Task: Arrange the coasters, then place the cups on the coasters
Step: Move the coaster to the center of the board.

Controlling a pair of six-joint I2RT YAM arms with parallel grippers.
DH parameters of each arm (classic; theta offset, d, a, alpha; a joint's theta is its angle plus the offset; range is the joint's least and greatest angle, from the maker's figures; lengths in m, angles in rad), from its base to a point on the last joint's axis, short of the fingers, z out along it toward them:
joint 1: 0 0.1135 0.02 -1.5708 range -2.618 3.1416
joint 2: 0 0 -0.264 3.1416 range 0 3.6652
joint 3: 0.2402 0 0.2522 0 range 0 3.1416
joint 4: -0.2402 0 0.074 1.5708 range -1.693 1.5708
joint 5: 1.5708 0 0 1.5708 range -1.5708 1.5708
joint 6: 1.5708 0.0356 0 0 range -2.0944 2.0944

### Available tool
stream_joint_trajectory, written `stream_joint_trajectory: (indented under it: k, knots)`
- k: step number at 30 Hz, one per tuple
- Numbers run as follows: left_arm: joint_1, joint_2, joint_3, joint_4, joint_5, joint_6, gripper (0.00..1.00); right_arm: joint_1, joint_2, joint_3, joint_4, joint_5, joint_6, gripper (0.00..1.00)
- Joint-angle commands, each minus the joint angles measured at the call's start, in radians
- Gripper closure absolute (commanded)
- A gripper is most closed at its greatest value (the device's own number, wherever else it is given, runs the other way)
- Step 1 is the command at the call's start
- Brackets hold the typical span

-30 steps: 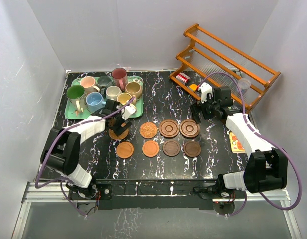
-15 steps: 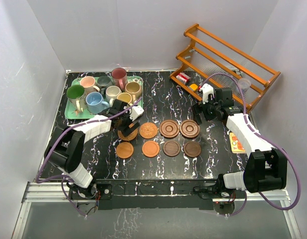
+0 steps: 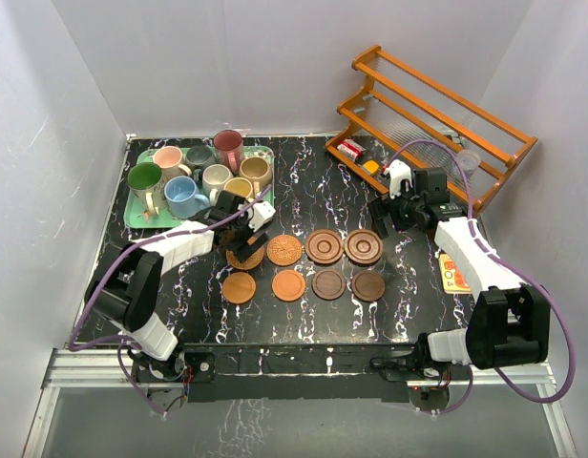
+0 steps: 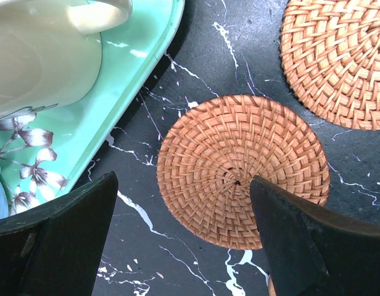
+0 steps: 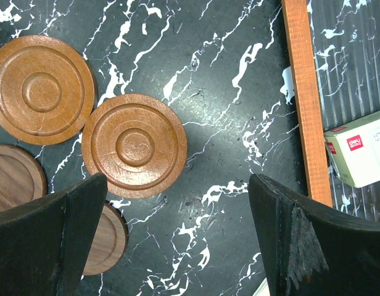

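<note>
Left wrist: woven coaster (image 4: 242, 169) just below the left gripper (image 4: 184, 180), jaws wide apart

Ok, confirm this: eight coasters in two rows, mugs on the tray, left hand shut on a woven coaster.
One thing is wrong: the left hand is open, not shut. The left wrist view shows its fingers spread wide over the woven coaster, which lies flat. The rest stands: eight coasters in two rows, mugs on the tray.

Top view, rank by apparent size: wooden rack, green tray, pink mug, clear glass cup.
1. wooden rack
2. green tray
3. pink mug
4. clear glass cup, plainly the smallest
</note>
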Motion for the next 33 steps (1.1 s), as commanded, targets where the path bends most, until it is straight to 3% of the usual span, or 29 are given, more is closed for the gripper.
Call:
stream_joint_trajectory:
  k: [1, 33]
  knots:
    - [-0.014, 0.037, -0.07, -0.071, -0.024, -0.009, 0.12, -0.02, -0.012, 0.003, 0.045, -0.02, 0.0, 0.02]
    - [0.006, -0.039, -0.07, -0.068, 0.063, -0.037, 0.09, -0.037, 0.009, -0.001, 0.041, -0.03, -0.012, 0.02]
